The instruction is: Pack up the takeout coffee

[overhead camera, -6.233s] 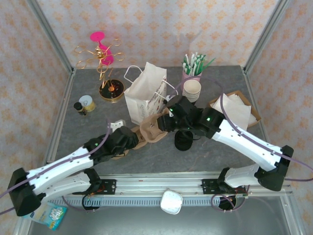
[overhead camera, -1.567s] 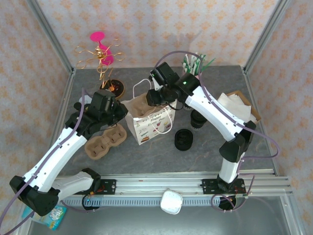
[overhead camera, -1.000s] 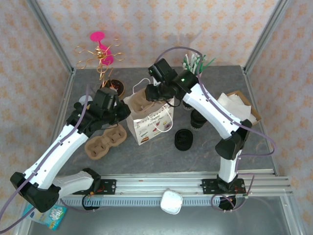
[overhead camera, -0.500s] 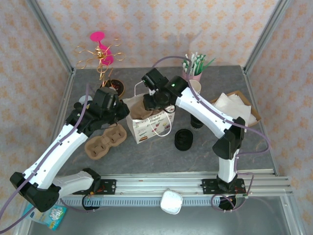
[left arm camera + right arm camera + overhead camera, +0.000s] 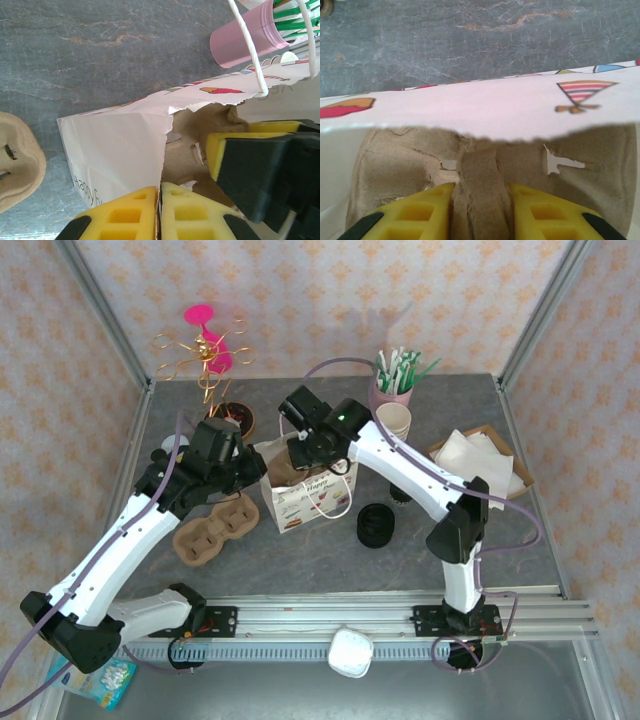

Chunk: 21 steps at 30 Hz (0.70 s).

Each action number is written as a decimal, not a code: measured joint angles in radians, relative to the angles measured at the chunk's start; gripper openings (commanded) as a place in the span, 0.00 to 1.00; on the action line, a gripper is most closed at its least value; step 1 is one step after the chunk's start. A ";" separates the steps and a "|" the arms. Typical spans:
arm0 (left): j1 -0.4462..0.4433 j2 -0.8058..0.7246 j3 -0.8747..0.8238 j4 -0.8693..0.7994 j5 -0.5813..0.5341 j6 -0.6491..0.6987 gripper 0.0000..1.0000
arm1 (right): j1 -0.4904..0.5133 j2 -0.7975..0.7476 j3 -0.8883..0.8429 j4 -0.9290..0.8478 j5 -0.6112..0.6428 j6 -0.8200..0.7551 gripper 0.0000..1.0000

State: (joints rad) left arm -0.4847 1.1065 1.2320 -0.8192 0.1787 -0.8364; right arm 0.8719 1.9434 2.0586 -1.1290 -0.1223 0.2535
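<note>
Packing stage: early, as judged; a carrier [image 5: 395,150] is partly inside the bag [image 5: 305,502], and no cup is seen in either.
Left to do: the carrier is to be seated and let go, then the coffee put in.
Right gripper [image 5: 480,192]: closed on the carrier's middle rib, at the bag mouth.
Left gripper [image 5: 160,192]: pinched shut on the edge of the bag wall, so the mouth is held open; the right gripper is just beside it.
Coffee [image 5: 375,525]: not in the bag; taken to be the black round thing on the table, right of the right gripper and nearer the bases, though a pile of lids cannot be ruled out.
Bag contents: the carrier alone, as far as can be seen.
Spare carrier [image 5: 215,530]: empty, on the table, nearer the bases than the left gripper.
Pink cup [image 5: 392,395]: filled with green-and-white straws, beyond the right gripper.
Cup stack [image 5: 395,420]: lidless, to the right of the right gripper.
</note>
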 measured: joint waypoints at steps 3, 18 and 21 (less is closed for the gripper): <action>0.000 0.000 0.000 0.000 -0.005 -0.003 0.11 | 0.002 0.018 -0.006 0.001 0.005 0.000 0.29; 0.000 -0.001 -0.035 0.027 -0.034 -0.044 0.13 | 0.008 0.032 -0.129 0.084 0.000 -0.003 0.29; 0.000 -0.001 -0.045 0.042 -0.035 -0.053 0.13 | 0.009 0.038 -0.160 0.109 -0.004 -0.004 0.29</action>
State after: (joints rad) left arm -0.4847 1.1057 1.1873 -0.7773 0.1436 -0.8898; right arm 0.8810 1.9812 1.8984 -1.0195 -0.1265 0.2497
